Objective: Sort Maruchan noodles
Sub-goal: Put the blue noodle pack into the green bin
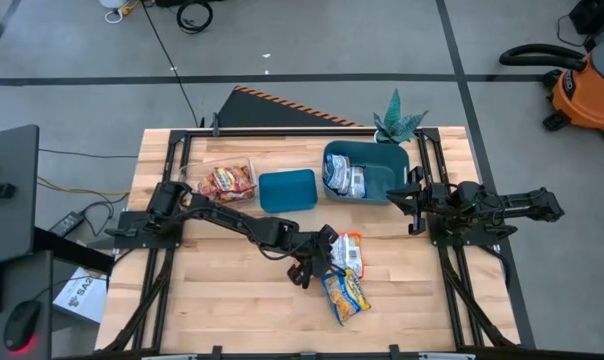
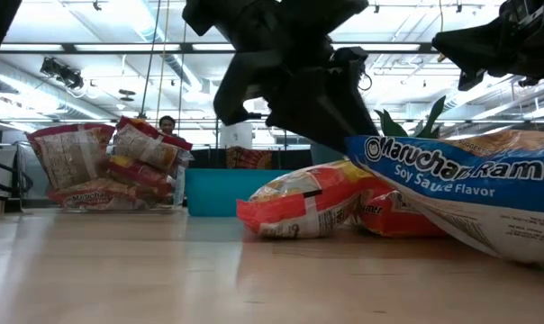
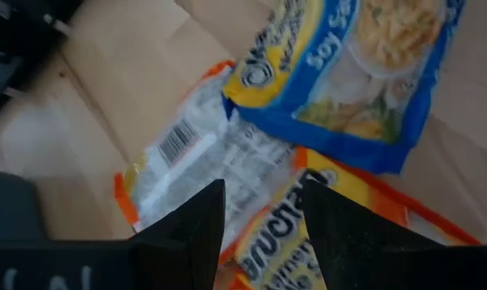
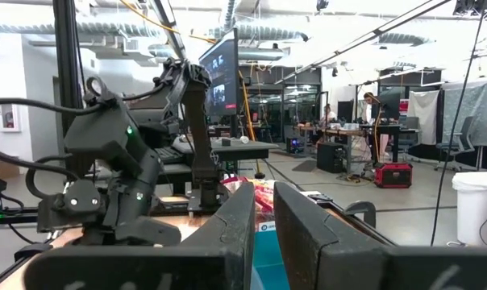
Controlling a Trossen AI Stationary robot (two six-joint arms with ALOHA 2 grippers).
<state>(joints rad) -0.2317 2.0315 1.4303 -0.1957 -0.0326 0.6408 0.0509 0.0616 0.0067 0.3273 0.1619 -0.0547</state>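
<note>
Crinkled noodle packets, one blue-yellow (image 1: 345,296) and one orange-edged (image 1: 348,250), lie overlapping mid-bench (image 1: 212,300). Left hand (image 1: 318,262) hovers above them, fingers apart. Right hand (image 1: 414,203) waits near the teal bin (image 1: 367,152), fingers slightly apart.

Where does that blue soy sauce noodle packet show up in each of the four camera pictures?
High view: the blue packet lies low and centre-right on the wooden table, just below the left end effector.
Low view: it fills the right side, in the foreground.
Left wrist view: upper right.
Right wrist view: not in it.
Shared landmark: the orange packet next to it.
</note>
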